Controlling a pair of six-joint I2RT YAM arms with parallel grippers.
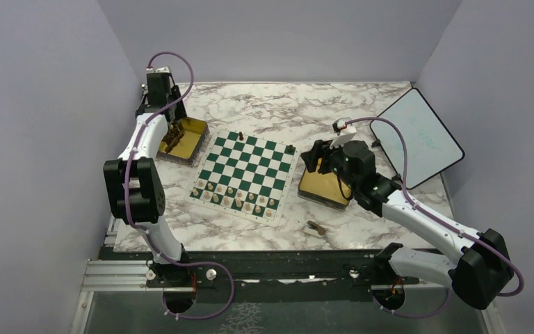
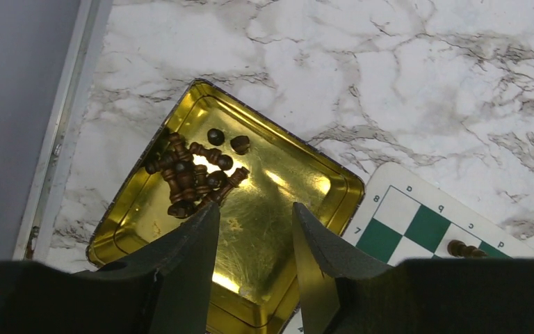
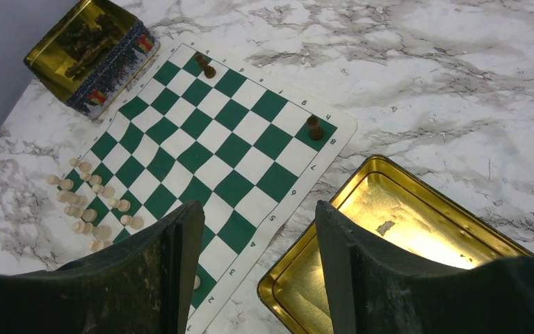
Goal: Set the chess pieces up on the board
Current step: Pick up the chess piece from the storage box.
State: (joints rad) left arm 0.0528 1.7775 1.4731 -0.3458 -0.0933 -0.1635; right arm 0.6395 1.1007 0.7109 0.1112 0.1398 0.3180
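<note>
Top external: left hand and right hand part open, empty, over gold tins beside the board.

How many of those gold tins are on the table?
2. The left tin, left of the board, holds dark chess pieces. The right tin, right of it and under the right gripper, looks empty, though partly out of sight.

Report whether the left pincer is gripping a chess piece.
No, the left pincer hangs open and empty over the gold tin, where the dark brown chess pieces lie heaped.
</note>
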